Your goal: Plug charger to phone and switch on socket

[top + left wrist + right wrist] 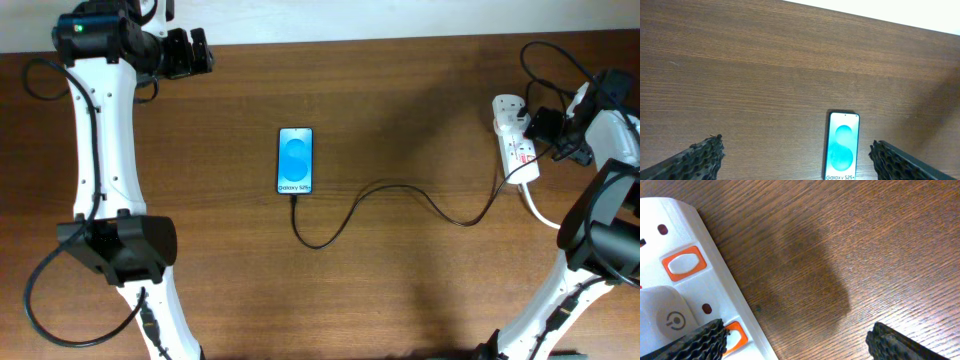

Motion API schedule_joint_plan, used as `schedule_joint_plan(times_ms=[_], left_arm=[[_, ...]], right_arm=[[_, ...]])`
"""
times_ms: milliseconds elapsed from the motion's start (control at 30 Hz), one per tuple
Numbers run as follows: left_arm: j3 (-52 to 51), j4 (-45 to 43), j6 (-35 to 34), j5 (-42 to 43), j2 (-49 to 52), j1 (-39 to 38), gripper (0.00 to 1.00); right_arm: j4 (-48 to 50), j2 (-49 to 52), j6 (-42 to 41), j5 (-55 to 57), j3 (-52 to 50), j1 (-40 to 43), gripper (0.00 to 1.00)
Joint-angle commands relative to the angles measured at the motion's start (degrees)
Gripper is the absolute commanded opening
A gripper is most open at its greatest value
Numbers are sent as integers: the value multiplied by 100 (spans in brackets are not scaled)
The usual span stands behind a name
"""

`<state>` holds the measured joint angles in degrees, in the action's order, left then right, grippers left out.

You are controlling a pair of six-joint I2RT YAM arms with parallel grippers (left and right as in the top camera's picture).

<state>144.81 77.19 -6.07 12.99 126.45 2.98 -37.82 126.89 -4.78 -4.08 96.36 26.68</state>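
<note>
Overhead: finds the phone [295, 160] flat on the desk [400, 90], with the charger [400, 192] snaking from its lower end to the socket [517, 140] at the right, apparently plugged in already.

Left wrist: shows left jaws spread wide and empty, well apart from the phone [842, 147], likely out of the way on purpose.

Right wrist: shows right jaws released too, one fingertip [695, 342] poised just beside an orange switch [735, 335], probably for pressing.

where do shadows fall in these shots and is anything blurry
Right wrist view: a soft dark shadow blot on the table beside the socket, wood grain sharp. Overhead view: a fainter shaded patch on the wood beside the socket. Left wrist view: mostly even light, the phone screen bright yet readable, no blur.
</note>
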Motion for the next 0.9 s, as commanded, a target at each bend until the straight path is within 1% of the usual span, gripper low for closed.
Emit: schedule_joint_plan(times_ms=[0,233,300,433,467,567,633,700,733,800,833,867], left_arm=[[-24,7,-33,-63,50,17,99],[-24,7,-33,-63,50,17,99],[-24,7,-33,-63,50,17,99],[-24,7,-33,-63,50,17,99],[-24,7,-33,-63,50,17,99],[-24,7,-33,-63,50,17,99],[-24,7,-33,-63,50,17,99],[-24,7,-33,-63,50,17,99],[-24,7,-33,-63,50,17,99],[-24,7,-33,-63,50,17,99],[-24,7,-33,-63,50,17,99],[-24,7,-33,-63,50,17,99]], right_arm=[[-245,186,136,-1191,-131,-691,95],[-483,186,133,-1574,-131,-691,95],[-391,186,114,-1235,-131,-688,95],[-291,168,11,-1054,-101,-654,95],[-411,48,-177,-514,39,-514,99],[-852,-529,-170,-424,758,199,98],[-1569,-901,-149,-426,1576,828,98],[-1891,-1213,-151,-483,1912,1123,98],[-1908,-1604,-146,-732,1917,1204,98],[-2194,-2302,83,-1259,1917,1071,98],[-2483,-2712,356,-1589,1917,872,98],[-2994,-3235,498,-1897,1917,546,98]])
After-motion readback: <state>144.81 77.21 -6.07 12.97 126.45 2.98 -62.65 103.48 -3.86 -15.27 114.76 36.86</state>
